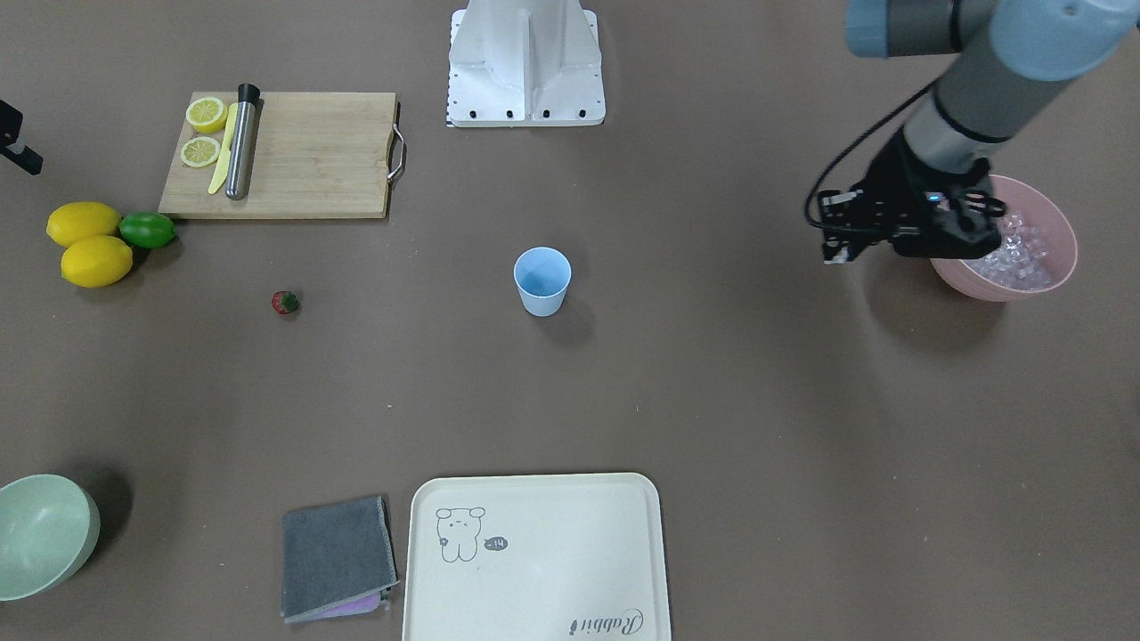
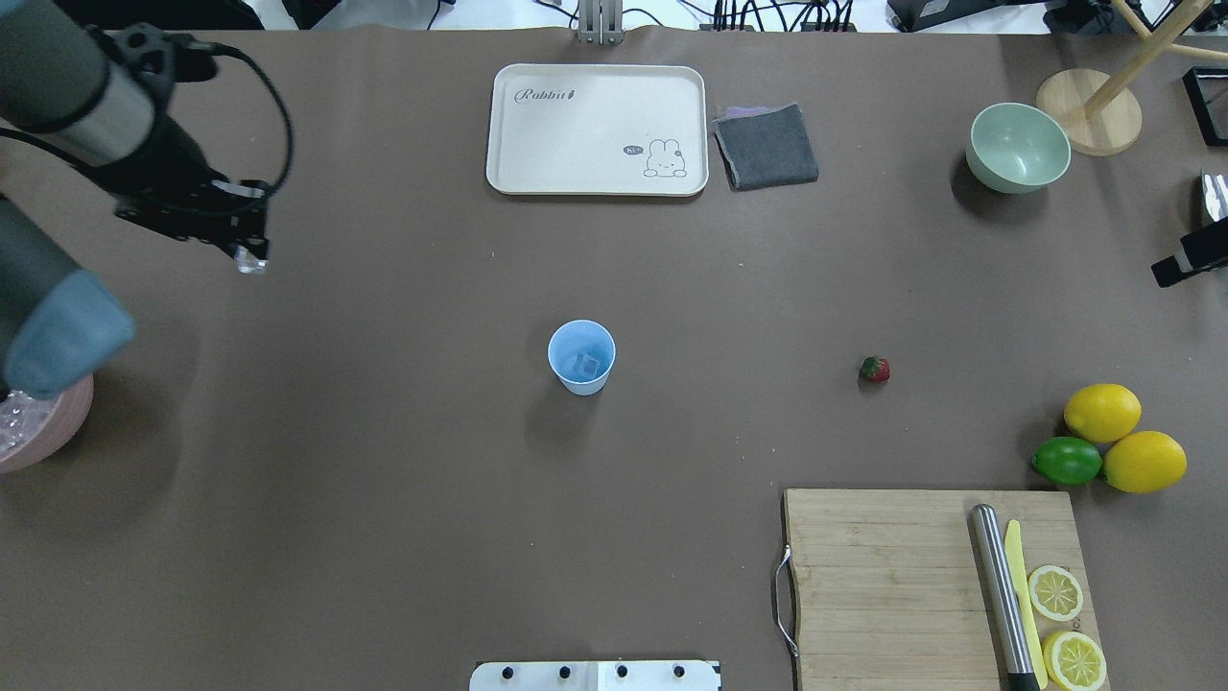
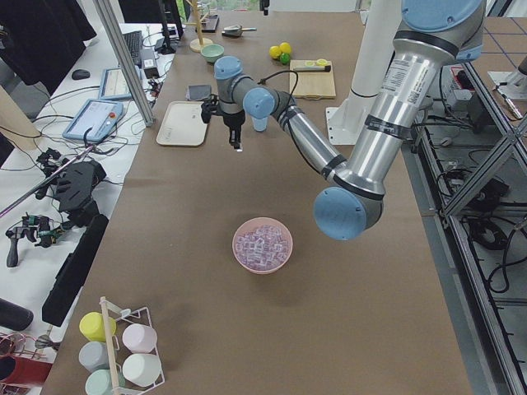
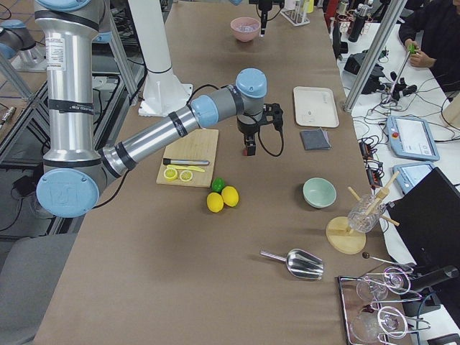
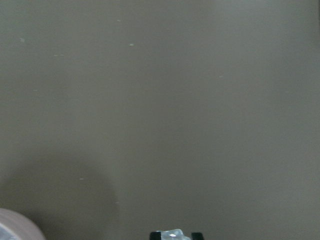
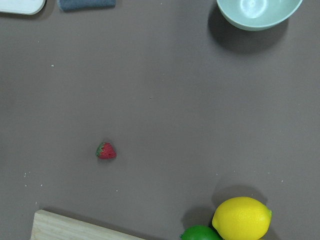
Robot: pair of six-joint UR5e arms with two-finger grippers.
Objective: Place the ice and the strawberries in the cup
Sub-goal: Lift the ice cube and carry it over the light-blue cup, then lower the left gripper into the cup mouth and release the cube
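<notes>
The left gripper [image 2: 247, 257] hangs over bare table [image 2: 384, 480], its jaws narrowed on one clear ice cube [image 5: 172, 234], pinched at the very fingertips so it can be carried and dropped cleanly. It is between the pink bowl [image 1: 1069, 254], heaped with ice [image 1: 1015, 258], and the light blue cup [image 2: 581, 357], well apart from the cup. The cup stands upright at the table's centre, reachable by both arms; one cube appears to lie inside it. The strawberry [image 2: 874, 369] lies alone on the robot's right side, between cup and lemons [image 2: 1103, 413]. The right gripper [image 4: 249, 147] hovers above that area; whether it is open cannot be told.
</notes>
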